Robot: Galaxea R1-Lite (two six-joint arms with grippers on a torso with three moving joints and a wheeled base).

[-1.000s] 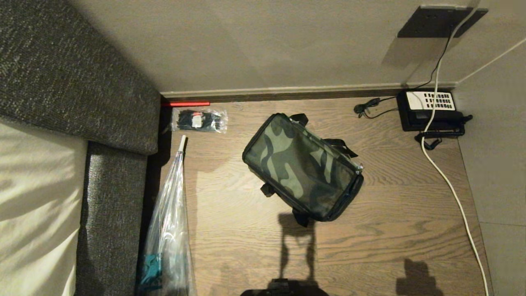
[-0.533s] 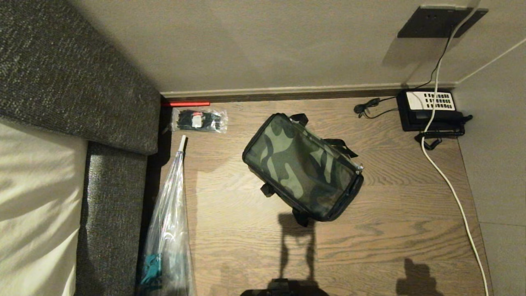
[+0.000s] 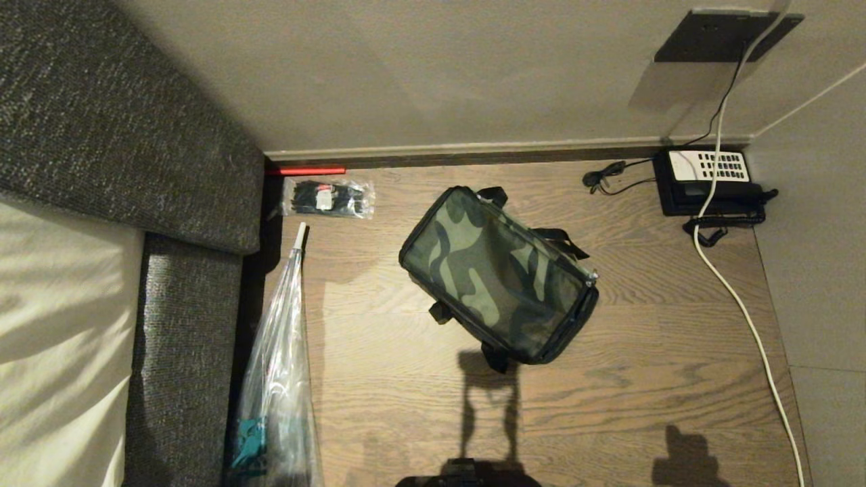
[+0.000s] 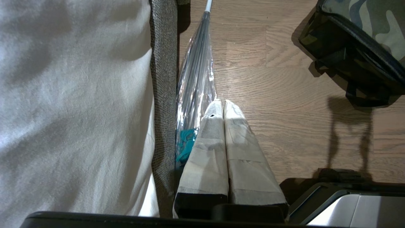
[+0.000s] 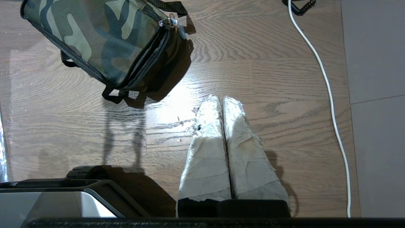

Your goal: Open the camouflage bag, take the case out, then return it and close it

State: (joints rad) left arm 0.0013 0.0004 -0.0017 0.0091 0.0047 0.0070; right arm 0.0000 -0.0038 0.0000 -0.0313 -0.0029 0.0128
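The camouflage bag (image 3: 497, 274) lies zipped shut on the wooden floor, turned at an angle, with its zipper pull (image 5: 172, 22) at the far right corner. The same bag (image 4: 364, 41) (image 5: 104, 38) shows in both wrist views. The case is hidden. My left gripper (image 4: 221, 102) hangs shut and empty above the floor to the bag's left, by the wrapped umbrella. My right gripper (image 5: 220, 98) hangs shut and empty above bare floor, nearer to me than the bag and a little right of it. Neither arm shows in the head view.
A bed with a grey upholstered frame (image 3: 183, 325) fills the left. A plastic-wrapped umbrella (image 3: 277, 379) and a small packet (image 3: 328, 197) lie beside it. A black telephone (image 3: 709, 177) sits in the far right corner, a white cable (image 3: 744, 311) trailing along the right. My base (image 5: 57, 198) is near.
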